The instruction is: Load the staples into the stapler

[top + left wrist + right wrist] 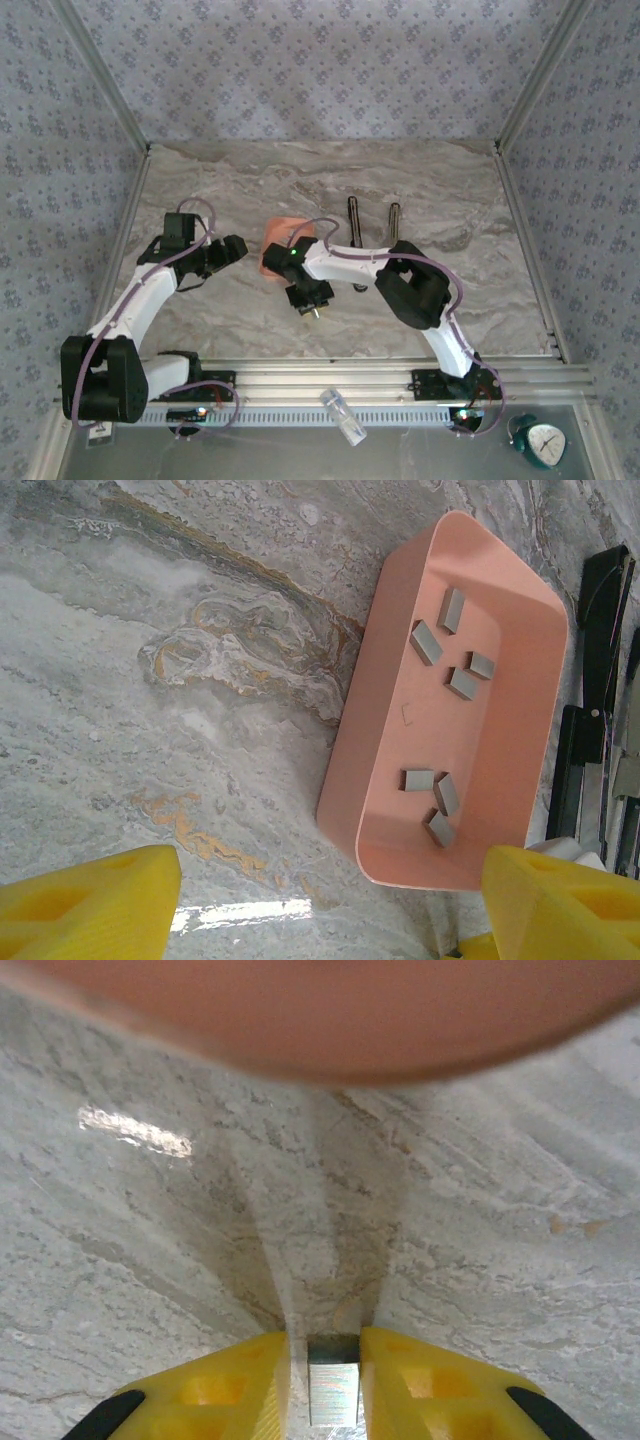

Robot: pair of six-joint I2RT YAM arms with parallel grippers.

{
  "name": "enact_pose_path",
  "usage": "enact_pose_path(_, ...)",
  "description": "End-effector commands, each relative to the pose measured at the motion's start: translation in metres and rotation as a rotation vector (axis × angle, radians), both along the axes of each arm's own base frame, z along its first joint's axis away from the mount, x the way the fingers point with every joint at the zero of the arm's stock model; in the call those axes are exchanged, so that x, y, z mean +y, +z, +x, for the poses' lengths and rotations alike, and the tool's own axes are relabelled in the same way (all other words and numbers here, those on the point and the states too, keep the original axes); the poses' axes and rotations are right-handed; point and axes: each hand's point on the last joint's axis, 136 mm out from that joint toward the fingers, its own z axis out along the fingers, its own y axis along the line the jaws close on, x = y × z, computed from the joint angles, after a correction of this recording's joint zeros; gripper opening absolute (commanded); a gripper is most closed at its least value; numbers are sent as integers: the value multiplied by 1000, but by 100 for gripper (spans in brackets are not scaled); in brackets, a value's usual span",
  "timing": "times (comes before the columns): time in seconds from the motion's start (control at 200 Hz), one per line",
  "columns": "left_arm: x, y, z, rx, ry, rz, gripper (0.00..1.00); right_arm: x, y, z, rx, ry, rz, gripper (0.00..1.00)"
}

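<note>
My right gripper (333,1385) straddles one staple strip (333,1393) beside the tray (380,670); left gripper (330,900) spread. Seven staples (452,684) inside; bare marble table (150,680) surrounds.

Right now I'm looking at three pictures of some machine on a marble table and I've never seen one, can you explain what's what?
These are two robot arms bolted to a table. One picture looks down from above; the other two come from cameras on each wrist, with yellow fingers at the bottom edge. The left gripper is open, hovering beside a salmon tray holding small grey staples. The right gripper is part open around one staple strip on the table. An opened black stapler lies beyond the tray.
</note>
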Motion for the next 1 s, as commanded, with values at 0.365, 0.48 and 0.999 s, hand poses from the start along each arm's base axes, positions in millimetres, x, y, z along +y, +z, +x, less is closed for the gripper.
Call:
enact_pose_path(0.365,-1,1,-2,8,-5,-15,79,-13,-8,-7,14,11,-79,24)
enact_pose_path(0.48,-2,1,-2,7,-7,-15,79,-15,-11,-8,18,8,-87,21)
enact_pose_path(0.999,-1,-1,-8,6,-14,-7,79,-30,-20,-17,4,18,-168,16)
